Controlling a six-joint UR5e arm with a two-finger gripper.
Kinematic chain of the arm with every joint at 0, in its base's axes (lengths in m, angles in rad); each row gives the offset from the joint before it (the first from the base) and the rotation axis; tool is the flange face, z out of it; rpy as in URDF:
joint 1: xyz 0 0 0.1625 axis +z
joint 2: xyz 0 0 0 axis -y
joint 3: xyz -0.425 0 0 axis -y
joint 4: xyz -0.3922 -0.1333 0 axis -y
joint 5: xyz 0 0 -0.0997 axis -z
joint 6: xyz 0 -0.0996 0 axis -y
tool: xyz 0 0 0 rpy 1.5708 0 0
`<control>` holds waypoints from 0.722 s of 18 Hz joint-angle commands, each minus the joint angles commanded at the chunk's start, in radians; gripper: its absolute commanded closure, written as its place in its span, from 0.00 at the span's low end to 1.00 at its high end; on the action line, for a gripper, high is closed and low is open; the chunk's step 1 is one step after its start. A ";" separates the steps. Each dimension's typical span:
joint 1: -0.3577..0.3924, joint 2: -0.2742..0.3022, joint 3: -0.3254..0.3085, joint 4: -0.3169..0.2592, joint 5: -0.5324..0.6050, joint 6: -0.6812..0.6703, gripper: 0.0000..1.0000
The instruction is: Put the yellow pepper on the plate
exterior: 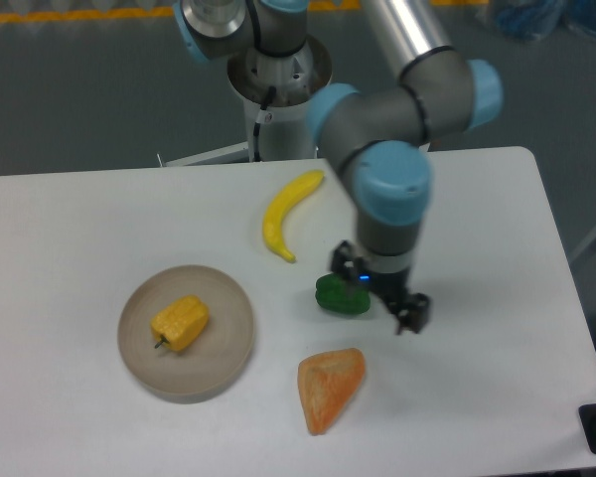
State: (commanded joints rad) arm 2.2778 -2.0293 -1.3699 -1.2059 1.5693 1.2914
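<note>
The yellow pepper (180, 323) is small and lobed with a short dark stem. It lies on its side on the round grey-beige plate (228, 343), near the plate's middle. My gripper (377, 293) is well to the right of the plate, low over the table. It is right next to the green pepper (342, 296), which lies at its left side. The jaws stand apart and hold nothing. One dark fingertip (413, 314) shows at the lower right.
A long yellow banana (284, 215) lies behind the green pepper. An orange wedge-shaped food item (329, 388) lies near the front edge, right of the plate. The arm's base stands at the table's back edge.
</note>
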 joint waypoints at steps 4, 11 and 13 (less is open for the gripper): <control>0.043 -0.028 0.002 0.008 -0.008 0.083 0.00; 0.043 -0.042 0.002 0.008 -0.002 0.101 0.00; 0.043 -0.042 0.002 0.006 0.000 0.101 0.00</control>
